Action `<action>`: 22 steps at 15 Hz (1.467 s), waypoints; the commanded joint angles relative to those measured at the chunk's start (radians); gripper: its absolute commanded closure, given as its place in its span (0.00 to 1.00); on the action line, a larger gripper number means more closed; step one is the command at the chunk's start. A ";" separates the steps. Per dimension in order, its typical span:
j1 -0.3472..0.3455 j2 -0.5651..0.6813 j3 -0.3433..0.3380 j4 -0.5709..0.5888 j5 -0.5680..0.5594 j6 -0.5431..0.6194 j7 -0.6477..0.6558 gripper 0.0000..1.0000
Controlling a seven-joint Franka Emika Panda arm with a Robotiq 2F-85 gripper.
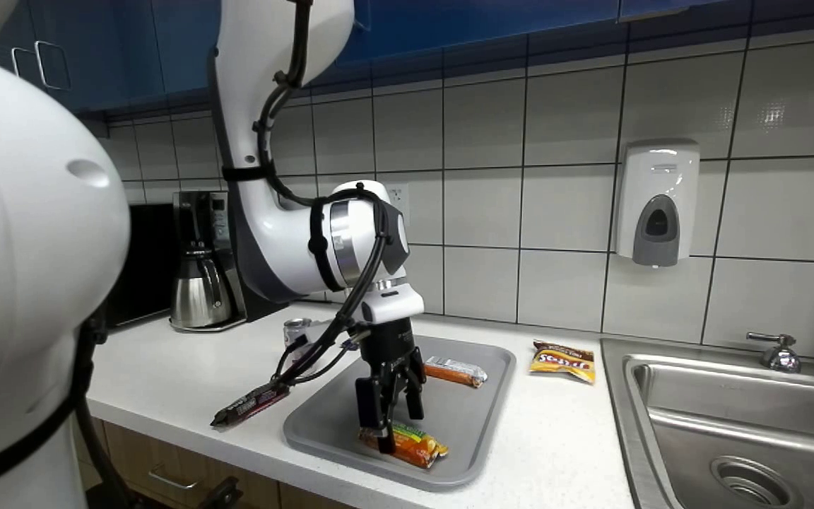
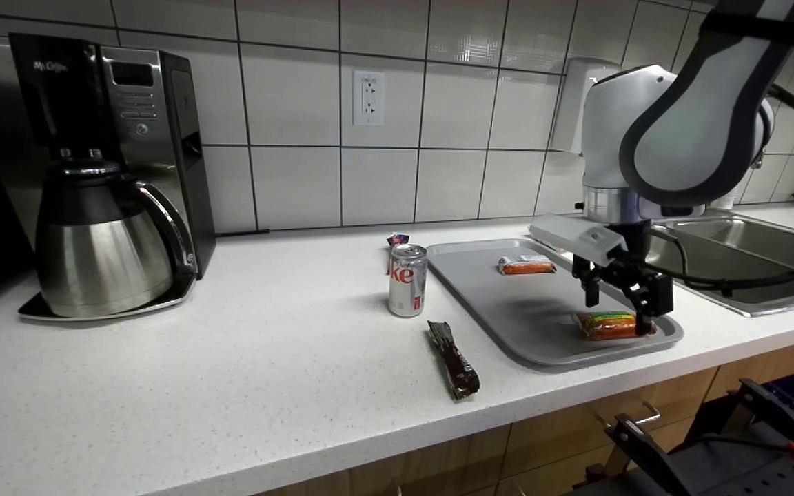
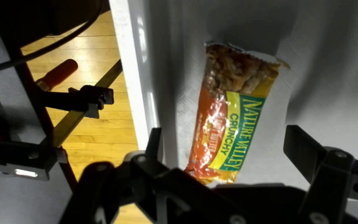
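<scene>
Room flanks the granola bar point(image 3: 228, 124) between the fingers point(image 3: 303, 152), tray rim point(image 3: 149, 88) near one

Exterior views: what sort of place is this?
Likely a kitchen or break room: a coffee maker stands on the counter, a metal sink is set into it, and a dispenser hangs on the tiled wall.

Granola bar wrapper point(image 3: 228, 121): here's the shine, glossy printed film, crinkled, catching hard highlights.
Gripper fingers point(image 3: 303, 152): over to matt black, hard-looking and dull.
Tray point(image 2: 507, 303): matt grey, plastic-looking, a fine texture showing in the wrist view.
Countertop point(image 2: 231, 372): smooth, speckled white with a soft sheen.
Dark wrapper point(image 2: 453, 362): more film, shiny and creased.
Soda can point(image 2: 408, 286): smooth silvery metal, and it gleams!
Carafe point(image 2: 104, 262): brushed-looking steel below, black plastic-looking top.
Arm point(image 1: 276, 247): smooth white casing, gently glossy.
Wall tiles point(image 1: 562, 205): glazed-looking, throwing reflections back.
Sink point(image 1: 746, 417): satiny metal.
Floor point(image 3: 104, 130): wooden boards, gleaming.
</scene>
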 commanded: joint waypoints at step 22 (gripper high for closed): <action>0.037 0.006 -0.045 -0.023 -0.166 0.051 0.200 0.82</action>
